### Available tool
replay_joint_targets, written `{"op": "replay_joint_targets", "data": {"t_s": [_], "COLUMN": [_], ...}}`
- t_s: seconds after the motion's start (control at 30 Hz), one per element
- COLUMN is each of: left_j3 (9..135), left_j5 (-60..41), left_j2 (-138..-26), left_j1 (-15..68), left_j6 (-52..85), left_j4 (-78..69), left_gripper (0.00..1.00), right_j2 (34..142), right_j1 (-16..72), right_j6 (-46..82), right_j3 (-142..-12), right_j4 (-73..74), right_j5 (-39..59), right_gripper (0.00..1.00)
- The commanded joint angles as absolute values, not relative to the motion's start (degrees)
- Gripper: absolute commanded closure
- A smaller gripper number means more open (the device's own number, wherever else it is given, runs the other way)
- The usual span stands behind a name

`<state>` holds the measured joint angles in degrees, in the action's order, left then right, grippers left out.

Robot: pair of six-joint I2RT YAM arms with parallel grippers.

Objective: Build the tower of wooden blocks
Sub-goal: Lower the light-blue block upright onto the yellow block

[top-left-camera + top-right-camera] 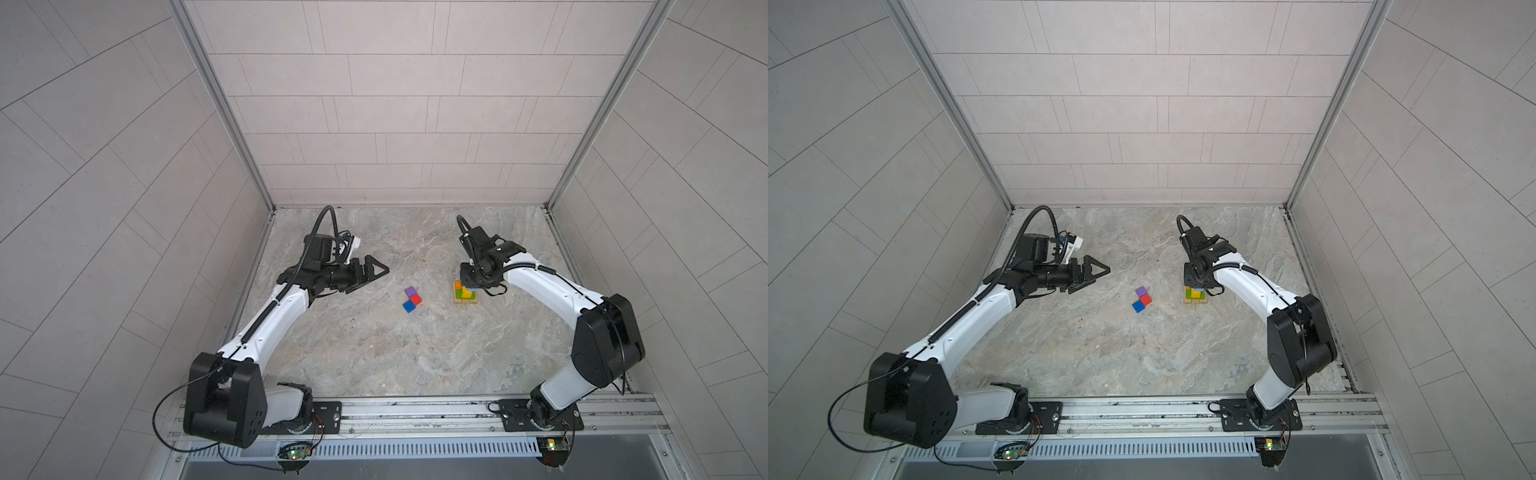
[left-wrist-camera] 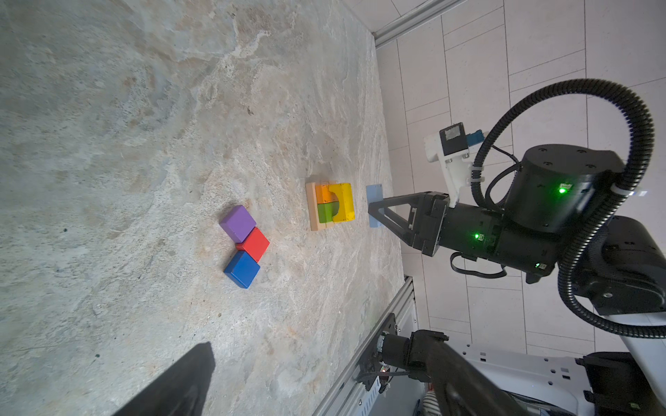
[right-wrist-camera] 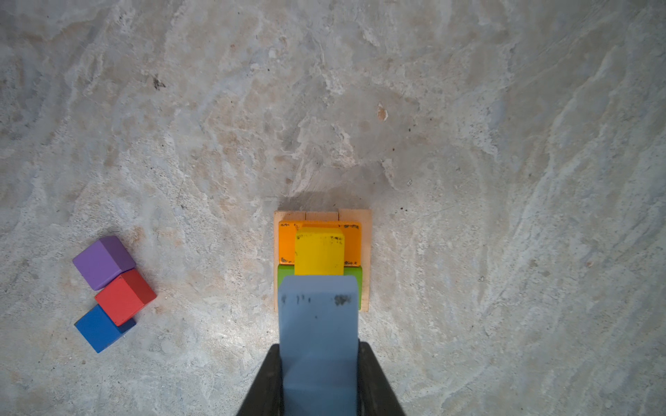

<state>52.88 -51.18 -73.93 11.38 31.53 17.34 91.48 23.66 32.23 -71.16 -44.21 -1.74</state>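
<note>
**Partner:** What are your end effectors holding?

**Me:** My right end effector (image 3: 319, 345) is clenched on the light-blue oblong (image 3: 319, 317), one finger on each long side. My left end effector (image 1: 374, 277) is spread wide and empty, left of centre in both top views.

**Partner:** Where is that oblong?

**Me:** It hangs over the tower (image 1: 465, 293), right of centre in a top view. The left wrist view shows a gap between oblong and stack, so nothing touches.

**Partner:** What does the tower have so far?

**Me:** A tan base (image 3: 365, 252) lies on the desk (image 1: 415, 353). An orange oblong (image 3: 286, 241) and a green oblong (image 3: 284, 273) sit side by side on it, and a yellow oblong (image 3: 319, 250) lies across those two.

**Partner:** Which step is this?

**Me:** I judge it to be placing the last coloured oblong. The next move calls for a slow, level descent squared to the yellow one. Then I release gently so nothing shifts.

**Partner:** And after that?

**Me:** The purple cube (image 3: 102, 263), red cube (image 3: 124, 297) and blue cube (image 3: 101, 329) lie touching one another at the centre of the top views. They are well apart from the tower.
</note>
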Motion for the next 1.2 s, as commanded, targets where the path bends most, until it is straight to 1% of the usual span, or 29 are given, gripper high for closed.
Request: {"op": "replay_joint_targets", "data": {"t_s": [0.0,1.17], "left_j3": [52.4,52.5], "left_j5": [-51.2,-51.0], "left_j2": [-74.2,-73.9], "left_j1": [11.6,11.6], "left_j6": [31.1,30.8], "left_j4": [16.7,17.1], "left_gripper": [0.00,0.00], "right_j2": [92.4,95.3], "right_j1": [23.4,22.9], "right_j6": [33.1,34.3], "right_j3": [-70.6,-68.5], "right_j4": [-42.9,-39.1], "right_j5": [-2.1,-2.0], "right_gripper": [0.85,0.85]}}
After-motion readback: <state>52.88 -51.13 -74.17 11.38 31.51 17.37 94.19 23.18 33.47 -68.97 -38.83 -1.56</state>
